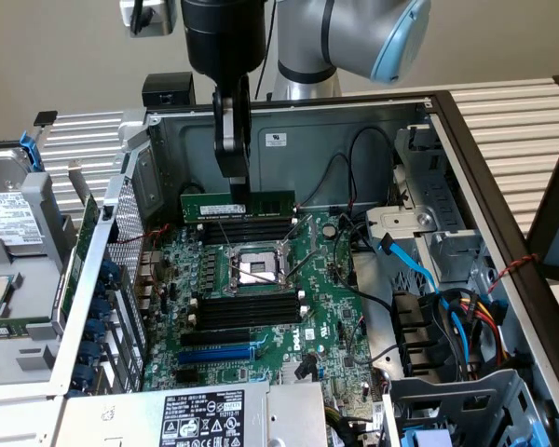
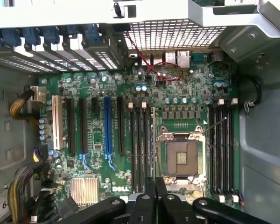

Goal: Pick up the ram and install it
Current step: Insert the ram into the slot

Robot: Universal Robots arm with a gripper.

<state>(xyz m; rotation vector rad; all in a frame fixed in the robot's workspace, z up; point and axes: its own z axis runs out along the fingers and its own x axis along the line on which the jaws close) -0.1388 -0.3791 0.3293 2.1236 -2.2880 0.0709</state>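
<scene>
Green ram (image 1: 265, 204) clamped at mid-length in the narrowly closed claw (image 1: 234, 186), level just above the black memory slots (image 1: 252, 233) beside the processor socket (image 1: 252, 270); probably best lowered square to one slot, notch matched, pressed evenly.

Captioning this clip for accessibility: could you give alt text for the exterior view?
The gripper holds the ram on edge and level, just over the black memory slots beside the CPU socket on the motherboard, inside an open computer case.
</scene>
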